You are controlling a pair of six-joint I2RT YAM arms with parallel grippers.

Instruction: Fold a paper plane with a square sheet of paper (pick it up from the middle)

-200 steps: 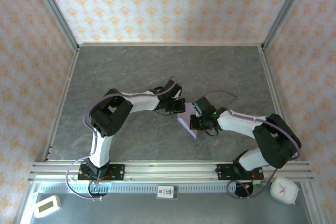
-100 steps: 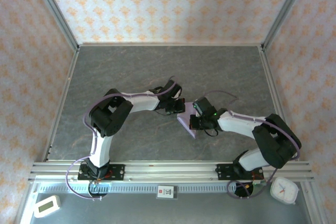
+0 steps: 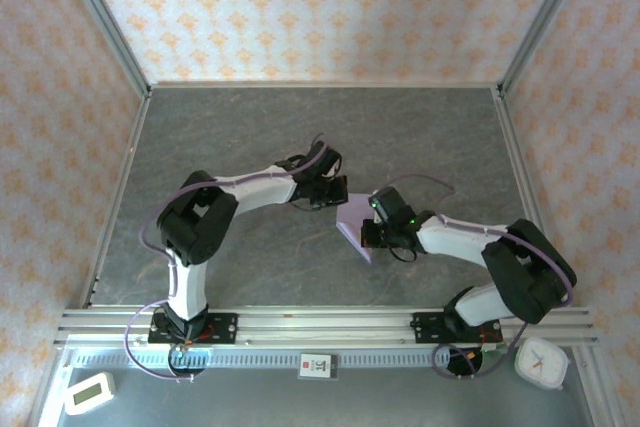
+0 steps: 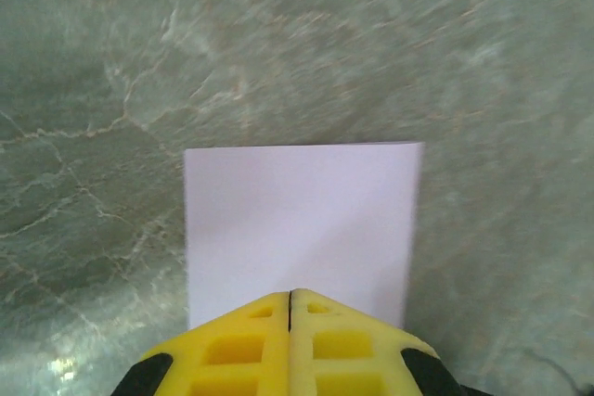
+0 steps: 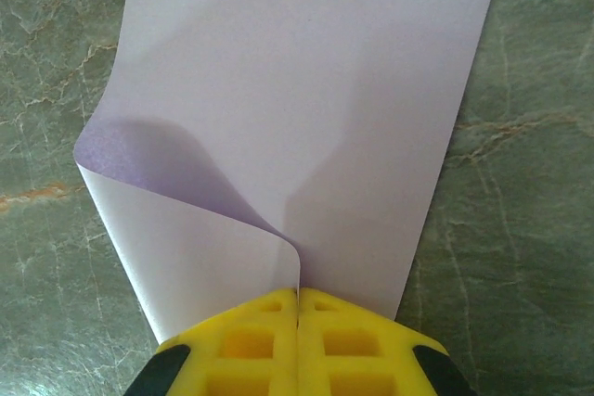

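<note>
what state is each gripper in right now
left gripper: shut, over the sheet of paper, grip cannot be told
right gripper: shut on the sheet of paper

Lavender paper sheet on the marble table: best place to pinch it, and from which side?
Probably best: take the thin lavender paper sheet at its curled-over flap, coming in low from the near edge by the right pincer. That flap arches off the grey marble table, leaving room for a finger; the rest lies flat.

A grey-green, marble-veined desk [image 3: 250,127] is enclosed on three sides by walls [image 3: 320,7] papered cream with an orange floral motif, joined by aluminium posts [image 3: 104,17]. An aluminium rail [image 3: 320,325] runs along the near edge; light is soft and even.
</note>
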